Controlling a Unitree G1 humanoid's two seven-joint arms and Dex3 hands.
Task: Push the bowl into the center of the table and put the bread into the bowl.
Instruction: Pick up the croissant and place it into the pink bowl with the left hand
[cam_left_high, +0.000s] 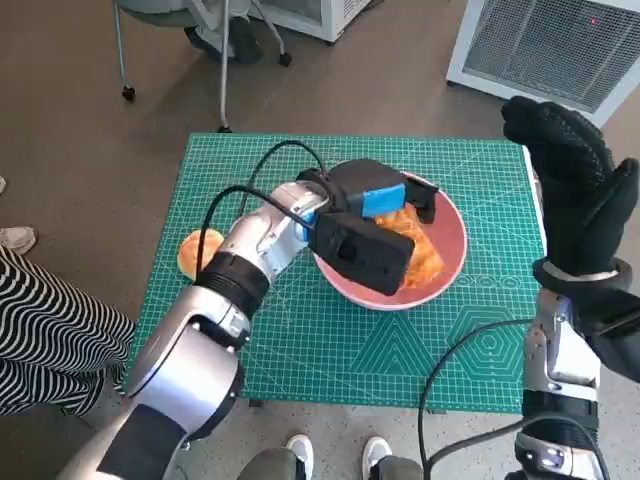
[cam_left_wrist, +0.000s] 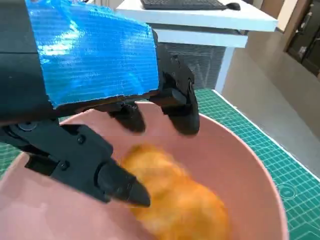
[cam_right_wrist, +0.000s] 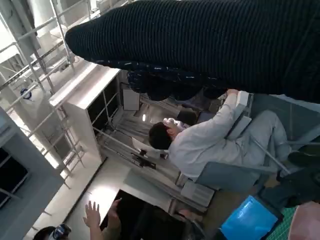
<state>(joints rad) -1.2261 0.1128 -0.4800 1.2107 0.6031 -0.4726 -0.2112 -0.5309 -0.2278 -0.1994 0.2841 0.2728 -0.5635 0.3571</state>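
Observation:
A pink bowl (cam_left_high: 455, 235) stands right of the middle of the green cutting mat (cam_left_high: 330, 340). An orange piece of bread (cam_left_high: 420, 250) lies inside it. My left hand (cam_left_high: 375, 195) hovers over the bowl with its fingers spread. In the left wrist view the bread (cam_left_wrist: 175, 195) rests on the floor of the bowl (cam_left_wrist: 245, 165); the thumb of the left hand (cam_left_wrist: 95, 75) is at its edge and the other fingers stand clear above it. My right hand (cam_left_high: 565, 170) is raised beside the table's right edge, fingers up and apart, holding nothing; its glove (cam_right_wrist: 200, 45) covers the top of the right wrist view.
A second round bread roll (cam_left_high: 198, 252) lies near the mat's left edge. A white grilled appliance (cam_left_high: 550, 45) stands on the floor beyond the table. A person's striped legs (cam_left_high: 45, 320) are at the left and shoes (cam_left_high: 335, 455) at the front edge. A seated person (cam_right_wrist: 200, 145) shows in the right wrist view.

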